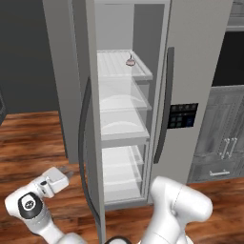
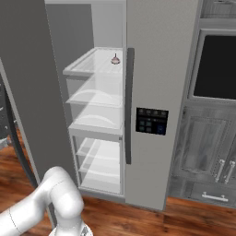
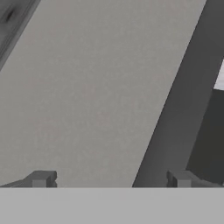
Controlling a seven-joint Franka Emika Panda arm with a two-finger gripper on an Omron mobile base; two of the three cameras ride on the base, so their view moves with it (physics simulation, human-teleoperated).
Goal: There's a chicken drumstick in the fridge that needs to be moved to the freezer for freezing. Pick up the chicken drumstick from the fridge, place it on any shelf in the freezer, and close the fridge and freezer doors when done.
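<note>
Drumstick cannot be made out on the fridge (image 1: 121, 119) shelves; a pinkish pointed item (image 1: 129, 61) is seen on the top ribbed shelf. Fridge door (image 1: 93, 143) is swung open, freezer door (image 1: 190, 86) closed. Gripper (image 3: 110, 178) jaws are spread, nothing held, facing a grey panel.

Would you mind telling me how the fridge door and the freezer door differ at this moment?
The fridge door stands swung open, seen nearly edge-on, while the freezer door is shut flat. The freezer door carries a black dispenser panel; no such panel shows on the fridge door. The fridge door exposes white shelves, whereas the freezer door hides its compartment. Both are tall, grey and have dark vertical handles.
</note>
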